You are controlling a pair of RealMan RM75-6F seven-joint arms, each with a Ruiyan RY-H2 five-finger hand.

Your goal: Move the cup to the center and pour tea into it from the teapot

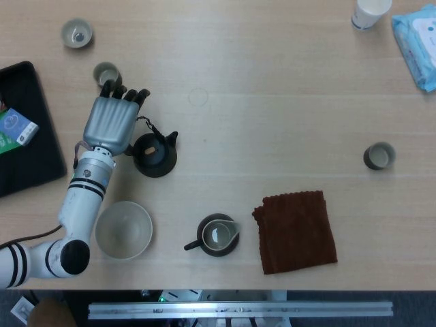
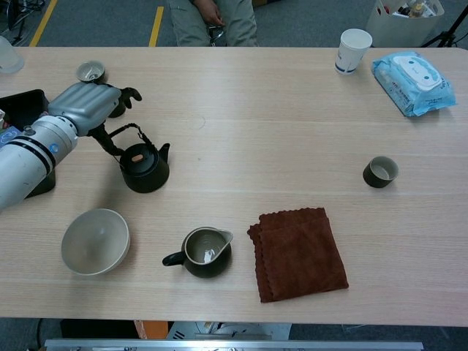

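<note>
Hovering over the teapot (image 1: pixel 155 154), my left robot hand (image 1: pixel 112 120) has fingers spread and holds nothing; contact with the wire handle (image 2: pixel 119 136) cannot be confirmed. My right robot hand is out of view. Teapot sits left on the bench (image 1: pixel 272 102), upright, lid on. I judge it heavy, rigid, glazed and slippery; the handle is the sound hold. The cup (image 1: pixel 379 156) stands well apart at right, small, light, breakable.
</note>
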